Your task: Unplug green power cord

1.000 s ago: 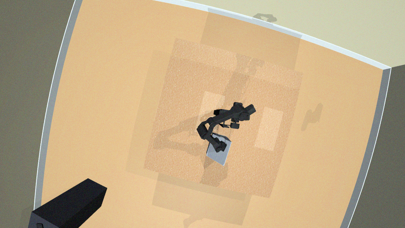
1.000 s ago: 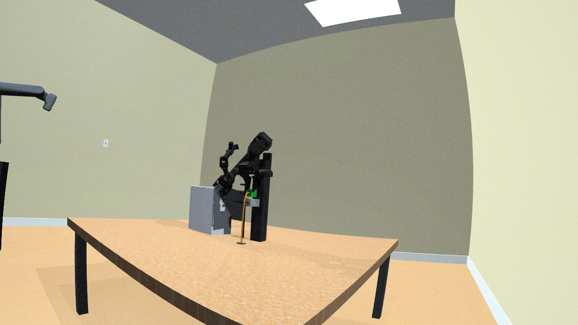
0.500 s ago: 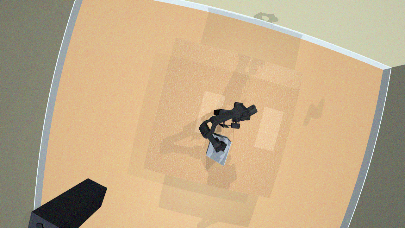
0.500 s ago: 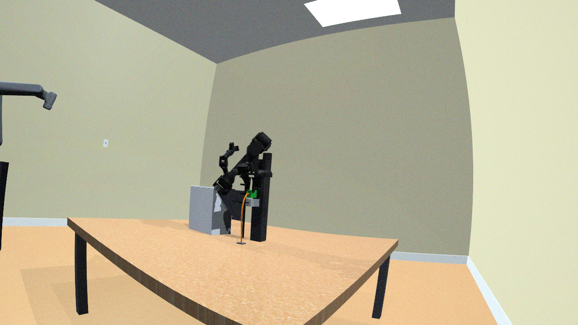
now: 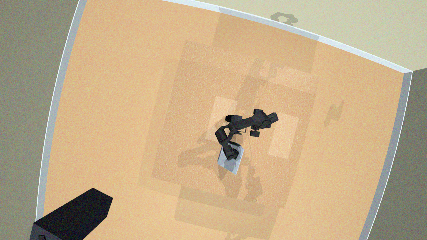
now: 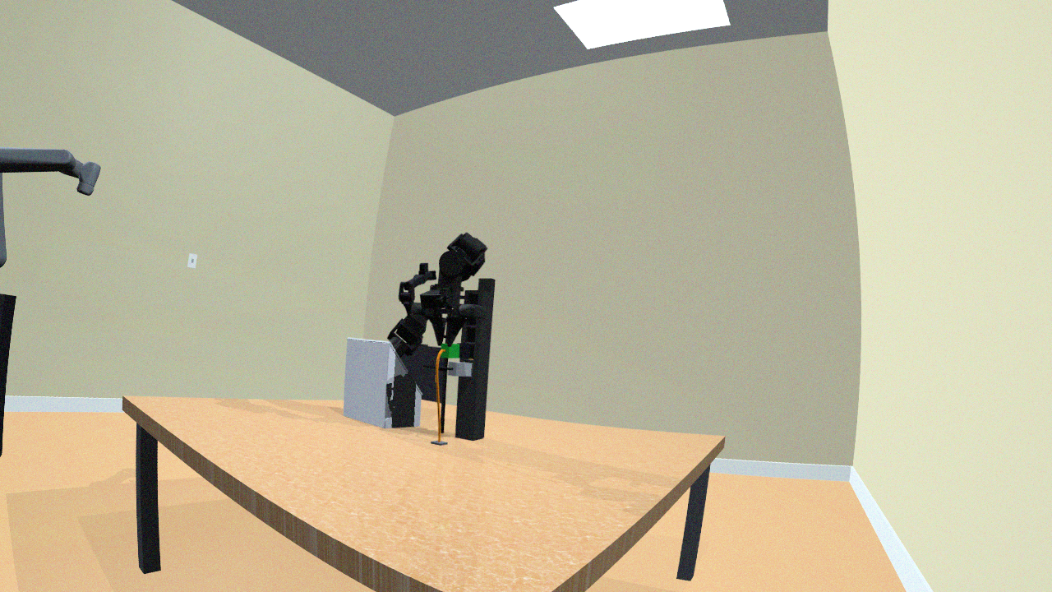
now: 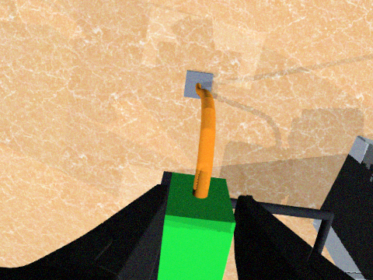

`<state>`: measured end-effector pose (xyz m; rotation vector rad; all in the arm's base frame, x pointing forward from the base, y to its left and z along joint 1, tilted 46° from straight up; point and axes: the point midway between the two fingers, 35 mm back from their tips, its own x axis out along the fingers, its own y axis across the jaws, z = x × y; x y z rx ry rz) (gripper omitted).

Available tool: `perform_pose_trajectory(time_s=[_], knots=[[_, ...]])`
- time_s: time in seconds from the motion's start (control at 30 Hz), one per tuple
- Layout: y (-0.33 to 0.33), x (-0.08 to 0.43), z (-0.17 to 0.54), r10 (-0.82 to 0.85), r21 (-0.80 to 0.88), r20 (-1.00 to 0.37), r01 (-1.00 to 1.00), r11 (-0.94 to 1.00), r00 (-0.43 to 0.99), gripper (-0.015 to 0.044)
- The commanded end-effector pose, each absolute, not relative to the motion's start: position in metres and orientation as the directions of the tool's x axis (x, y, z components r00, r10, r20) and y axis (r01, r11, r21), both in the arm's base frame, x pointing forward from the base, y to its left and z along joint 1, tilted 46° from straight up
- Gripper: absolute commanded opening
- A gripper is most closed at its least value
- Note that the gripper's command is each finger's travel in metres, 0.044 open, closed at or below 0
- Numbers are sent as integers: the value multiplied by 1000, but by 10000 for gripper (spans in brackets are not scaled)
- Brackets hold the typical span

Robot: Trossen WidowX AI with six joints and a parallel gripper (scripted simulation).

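Note:
My gripper (image 6: 446, 343) (image 7: 201, 201) points down and is shut on the green plug (image 6: 454, 352) (image 7: 196, 253), one finger on each side. An orange cord (image 6: 437, 397) (image 7: 207, 140) runs from the plug's end down to a small grey square base (image 6: 439, 443) (image 7: 189, 90) on the table. In the exterior view a light grey block (image 6: 462, 368), which looks like the power strip, is just below the plug. The plug's left end reaches past the block's left end. The wrist view does not show the block, and whether plug and block touch cannot be told.
A black post (image 6: 477, 345) stands beside the plug and block. A thin black rod frame (image 7: 295, 210) is right of the plug. A grey box (image 5: 234, 167) (image 6: 367, 382) stands by the arm's base on the table (image 6: 470, 515). Another grey arm (image 6: 36, 159) is at the far left.

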<state>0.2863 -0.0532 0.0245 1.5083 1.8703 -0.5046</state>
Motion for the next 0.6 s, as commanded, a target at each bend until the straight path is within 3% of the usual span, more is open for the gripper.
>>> perform_pose_trajectory(time_s=[0.0,0.5,0.57], knots=[[-57,289,23,697,119,-710,958,260,-101,26],[-62,290,19,698,119,-709,959,259,-101,420],[-75,295,11,697,119,-710,958,259,-100,440]])
